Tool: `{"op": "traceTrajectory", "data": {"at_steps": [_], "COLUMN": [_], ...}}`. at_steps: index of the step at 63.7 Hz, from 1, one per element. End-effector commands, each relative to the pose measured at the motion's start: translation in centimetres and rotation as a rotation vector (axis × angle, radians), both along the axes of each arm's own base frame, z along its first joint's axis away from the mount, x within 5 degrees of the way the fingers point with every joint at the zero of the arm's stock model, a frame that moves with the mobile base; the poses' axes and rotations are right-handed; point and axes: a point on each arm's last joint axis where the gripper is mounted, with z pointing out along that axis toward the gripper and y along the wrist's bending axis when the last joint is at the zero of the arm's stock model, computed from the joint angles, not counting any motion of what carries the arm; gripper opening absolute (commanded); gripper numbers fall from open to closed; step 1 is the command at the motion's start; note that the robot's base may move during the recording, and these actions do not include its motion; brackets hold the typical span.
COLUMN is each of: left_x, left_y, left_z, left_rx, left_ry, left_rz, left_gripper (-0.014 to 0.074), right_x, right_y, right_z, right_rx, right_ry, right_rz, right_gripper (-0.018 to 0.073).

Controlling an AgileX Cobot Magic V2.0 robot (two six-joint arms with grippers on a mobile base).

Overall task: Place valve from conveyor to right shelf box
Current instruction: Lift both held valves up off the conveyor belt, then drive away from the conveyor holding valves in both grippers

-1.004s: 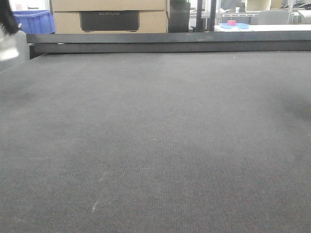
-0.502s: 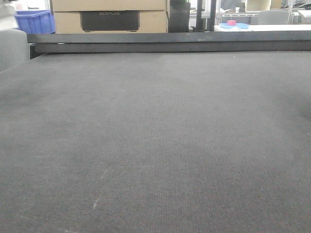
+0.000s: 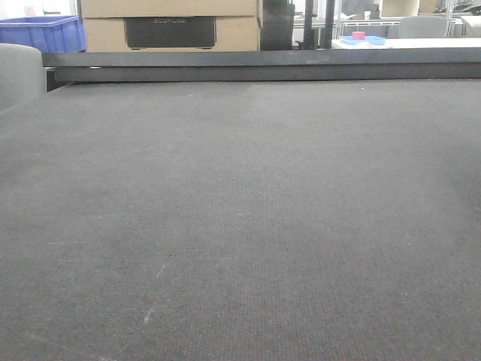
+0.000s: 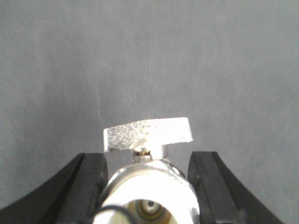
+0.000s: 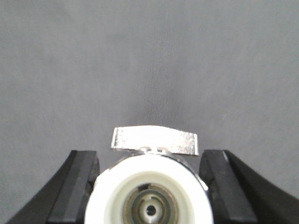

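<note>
Silver valve (image 4: 148,172), flat handle up, sits clamped in the left end effector (image 4: 148,196) above the conveyor (image 3: 240,226); the right end effector (image 5: 150,200) grips a second valve (image 5: 152,179) likewise. The blurred arm at the front view's left edge a second ago is gone, so pickup looks done, shelf carry next.

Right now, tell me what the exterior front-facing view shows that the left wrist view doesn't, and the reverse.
Only the front view: the dark rail along the far edge of the conveyor, and behind it a cardboard box and a blue crate. No arm or valve appears there.
Only the left wrist view: the valve with its flat silver handle, held between the black fingers of the left gripper.
Both: the conveyor's dark grey woven belt.
</note>
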Motion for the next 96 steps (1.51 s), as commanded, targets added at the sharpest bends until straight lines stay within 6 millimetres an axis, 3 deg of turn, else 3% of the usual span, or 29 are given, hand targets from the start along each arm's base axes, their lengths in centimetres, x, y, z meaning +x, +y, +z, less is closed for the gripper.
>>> {"op": "traceTrajectory", "data": {"at_steps": [1, 18, 35, 96], "left_x": [-1.6, -5.4, -6.9, -6.8], "left_y": [0.0, 0.3, 0.4, 0.4], "left_z": [2.1, 5.4, 6.6, 6.7], "left_rx": [-0.018, -0.035, -0.042, -0.043], "left_ry": [-0.146, -0.371, -0.46, -0.477], "left_rz": [-0.002, -0.003, -0.003, -0.004], "left_gripper": [-0.0111, -0.0111, -0.0111, -0.0111], "right_x": [-1.2, -3.6, -4.5, -4.5], "right_y": [-0.1, -0.2, -0.1, -0.1], "right_z": [1.8, 4.3, 7.3, 7.4], "right_rx": [-0.006, -0.006, -0.008, -0.008], "right_ry": [-0.156, -0.331, -0.431, -0.432], "right_rz": [-0.018, -0.031, -0.031, -0.031], "right_gripper": [-0.0153, -0.0153, -0.0153, -0.0153]}}
